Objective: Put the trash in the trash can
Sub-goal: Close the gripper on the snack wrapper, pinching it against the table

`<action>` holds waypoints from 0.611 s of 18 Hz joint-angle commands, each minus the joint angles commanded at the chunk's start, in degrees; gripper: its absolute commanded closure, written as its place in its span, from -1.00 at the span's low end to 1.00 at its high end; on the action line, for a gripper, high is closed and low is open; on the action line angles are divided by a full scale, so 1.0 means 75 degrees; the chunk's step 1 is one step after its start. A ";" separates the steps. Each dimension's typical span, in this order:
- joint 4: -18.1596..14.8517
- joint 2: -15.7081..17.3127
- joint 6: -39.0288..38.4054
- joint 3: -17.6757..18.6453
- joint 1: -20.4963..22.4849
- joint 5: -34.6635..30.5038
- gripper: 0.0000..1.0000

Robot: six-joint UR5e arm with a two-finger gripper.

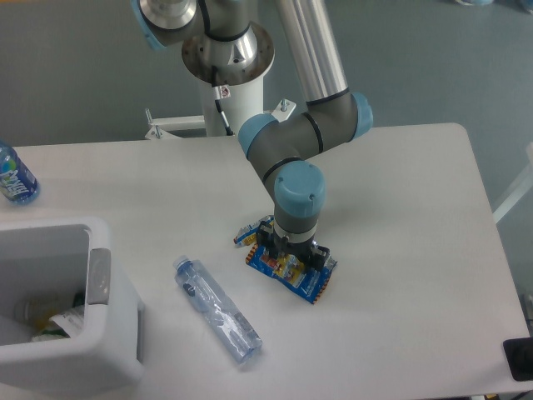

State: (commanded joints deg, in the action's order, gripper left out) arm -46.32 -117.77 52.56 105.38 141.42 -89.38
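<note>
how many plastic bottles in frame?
2. A crushed clear bottle lies on the table to the right of the bin; a blue-labelled bottle sits at the far left edge. Others may be hidden in the bin.

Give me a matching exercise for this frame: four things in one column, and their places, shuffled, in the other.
Things:
1. snack wrapper
2. crushed bottle
3. white bin
4. blue-labelled bottle

Places:
A. far left edge of the table
B. front left corner, trash already inside
C. directly under the gripper
D. lying between bin and wrapper

Pairs: 1-C, 2-D, 3-B, 4-A
</note>
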 joint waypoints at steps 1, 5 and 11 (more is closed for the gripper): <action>0.0000 0.0000 0.0000 -0.0012 0.0000 0.0012 -0.55; 0.0000 0.0000 0.0000 -0.0012 0.0000 0.0000 -0.47; 0.0000 0.0000 -0.0012 -0.0012 0.0000 0.0000 -0.29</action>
State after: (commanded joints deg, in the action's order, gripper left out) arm -46.32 -117.77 52.47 105.29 141.42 -89.38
